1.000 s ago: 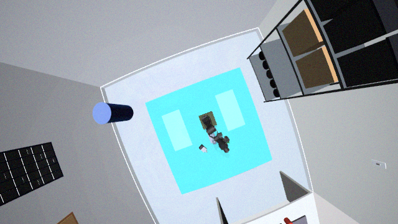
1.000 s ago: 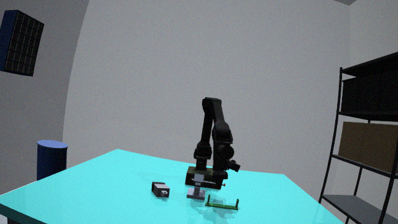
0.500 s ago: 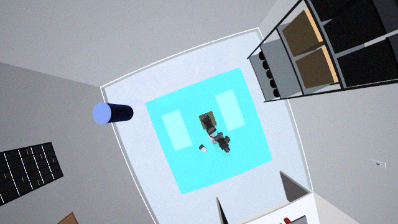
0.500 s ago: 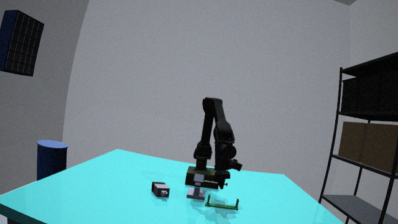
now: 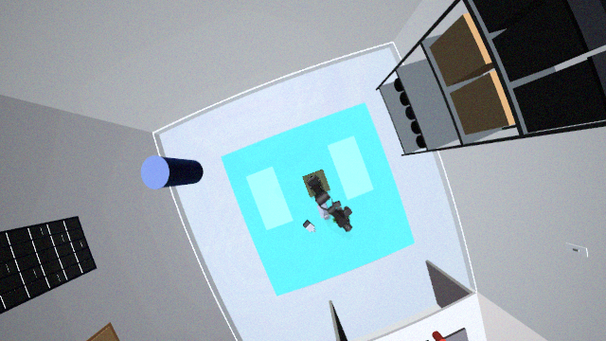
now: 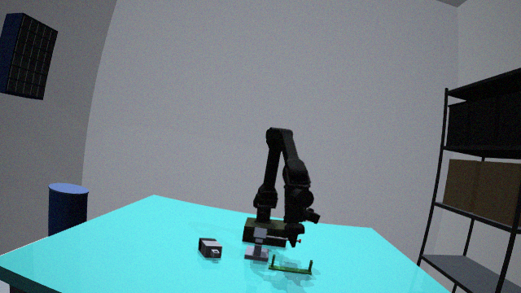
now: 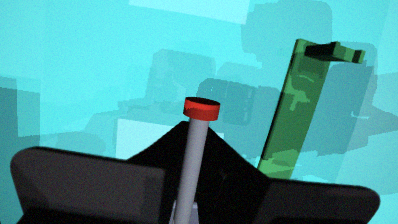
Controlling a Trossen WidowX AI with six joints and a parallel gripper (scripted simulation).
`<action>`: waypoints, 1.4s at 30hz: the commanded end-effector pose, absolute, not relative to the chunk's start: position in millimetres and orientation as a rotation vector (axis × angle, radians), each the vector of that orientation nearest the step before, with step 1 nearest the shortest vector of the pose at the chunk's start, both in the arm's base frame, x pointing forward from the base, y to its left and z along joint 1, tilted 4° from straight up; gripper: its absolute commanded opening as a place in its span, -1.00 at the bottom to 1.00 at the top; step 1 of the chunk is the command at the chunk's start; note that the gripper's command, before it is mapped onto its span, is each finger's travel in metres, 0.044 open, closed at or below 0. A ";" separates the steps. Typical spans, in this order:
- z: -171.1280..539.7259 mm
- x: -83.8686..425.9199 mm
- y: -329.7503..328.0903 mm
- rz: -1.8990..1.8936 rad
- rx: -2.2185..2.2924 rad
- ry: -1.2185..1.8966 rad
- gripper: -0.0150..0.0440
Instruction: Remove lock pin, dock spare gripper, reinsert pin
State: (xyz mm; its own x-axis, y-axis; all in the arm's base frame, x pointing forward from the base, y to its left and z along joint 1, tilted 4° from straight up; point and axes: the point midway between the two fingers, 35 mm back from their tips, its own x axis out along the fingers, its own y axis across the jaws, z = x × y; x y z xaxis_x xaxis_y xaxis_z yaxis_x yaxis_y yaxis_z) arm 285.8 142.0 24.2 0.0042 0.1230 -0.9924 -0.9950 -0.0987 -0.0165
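Note:
My gripper [image 6: 292, 243] [image 7: 192, 130] is shut on the lock pin [image 6: 278, 238] [image 7: 192, 162], a thin grey rod with a red head, just behind that head. The pin lies level, running from the fingers toward the mount's socket [image 6: 260, 233]. Its tip reaches the socket's side; whether it is still inside cannot be told. The grey mount [image 5: 324, 211] [image 6: 256, 254] stands upright on the table with no gripper docked. The spare gripper [image 5: 309, 225] [image 6: 210, 248], dark and grey with a pale square spigot, lies on the table, apart from the mount.
A green bracket [image 6: 290, 270] [image 7: 295, 125] with an upright post at each end lies on the table, close beside the mount and below the fingers' height. The arm's base [image 6: 264, 233] stands behind the mount. The cyan table [image 5: 284, 265] [image 6: 134, 244] carries them all.

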 end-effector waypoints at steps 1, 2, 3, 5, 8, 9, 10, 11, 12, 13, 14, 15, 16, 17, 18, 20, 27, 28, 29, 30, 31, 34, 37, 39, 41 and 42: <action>24.8 286.0 146.4 1.329 -1.191 1.060 -0.49; 24.7 285.9 147.2 1.329 -1.191 1.060 -0.49; 24.7 285.8 147.4 1.329 -1.191 1.060 -0.49; 24.8 285.8 148.7 1.330 -1.191 1.061 -0.49; 24.8 285.7 151.2 1.330 -1.191 1.062 -0.49; 24.7 285.6 152.4 1.330 -1.191 1.062 -0.49; 24.7 285.5 153.2 1.330 -1.191 1.063 -0.49; 24.6 285.4 153.5 1.330 -1.191 1.063 -0.49; 24.7 285.4 153.9 1.330 -1.191 1.063 -0.49; 24.7 285.4 154.8 1.331 -1.191 1.064 -0.49; 24.7 285.4 155.8 1.331 -1.191 1.065 -0.49; 24.7 285.4 156.5 1.331 -1.190 1.065 -0.49; 24.6 285.3 157.4 1.332 -1.190 1.066 -0.49; 24.5 285.2 158.6 1.332 -1.190 1.067 -0.49; 24.4 285.2 159.3 1.332 -1.190 1.067 -0.49; 24.4 285.1 160.0 1.333 -1.190 1.068 -0.49; 24.2 284.8 165.7 1.335 -1.188 1.073 -0.49; 24.3 284.7 166.1 1.336 -1.188 1.073 -0.49; 24.5 284.5 167.0 1.336 -1.188 1.074 -0.49; 24.7 284.3 168.0 1.336 -1.187 1.075 -0.49; 24.9 284.2 168.7 1.337 -1.187 1.076 -0.49; 25.2 284.2 171.5 1.338 -1.186 1.078 -0.49; 25.6 284.0 173.1 1.339 -1.186 1.080 -0.49; 26.1 283.6 174.8 1.340 -1.185 1.081 -0.49; 26.5 283.6 176.8 1.341 -1.185 1.083 -0.49; 26.7 283.5 177.6 1.341 -1.185 1.084 -0.49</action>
State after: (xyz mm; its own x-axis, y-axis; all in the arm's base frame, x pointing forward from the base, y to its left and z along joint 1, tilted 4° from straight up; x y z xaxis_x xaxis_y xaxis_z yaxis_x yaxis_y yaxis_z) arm 282.3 173.9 24.5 -0.0209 0.1155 -0.9931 -0.9952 -0.0978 0.0096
